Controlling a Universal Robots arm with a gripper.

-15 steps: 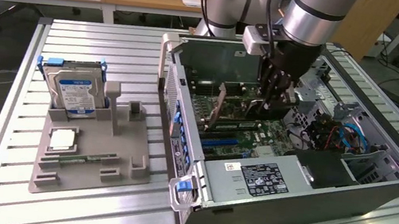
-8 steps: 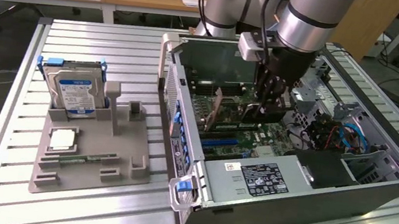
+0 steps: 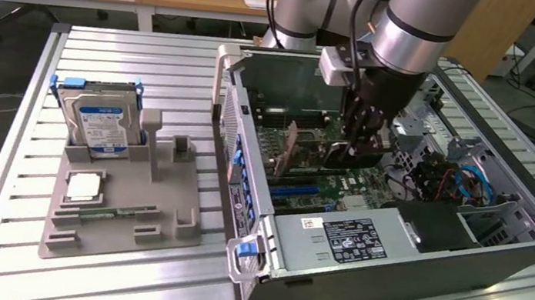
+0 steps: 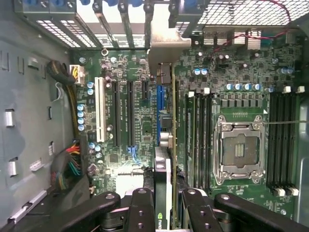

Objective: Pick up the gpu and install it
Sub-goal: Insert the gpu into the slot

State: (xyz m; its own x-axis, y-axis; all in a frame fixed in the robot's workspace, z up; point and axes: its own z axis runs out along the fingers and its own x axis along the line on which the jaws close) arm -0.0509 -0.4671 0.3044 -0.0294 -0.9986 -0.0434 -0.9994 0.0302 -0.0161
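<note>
Where gpu (image 4: 163,183) meets motherboard (image 4: 135,111) cannot be made out: card seen edge-on, lower edge hidden under own cooler. claw (image 4: 167,205) partly cut off by frame; fingers narrow, clamped on both faces of gpu. Card upright inside computer case (image 3: 409,254), running along blue slot (image 4: 161,104); memory modules (image 4: 199,140) just beside one flank, black slots (image 4: 117,113) off other. Case walls close round arm; top side open. Card: thin dark board, grey-black cooler, green logo, pale metal bracket (image 4: 166,48) at rear grille. Hard drive (image 3: 100,124) upright in grey holder (image 3: 125,209) on worktop (image 3: 135,55), well apart.
</note>
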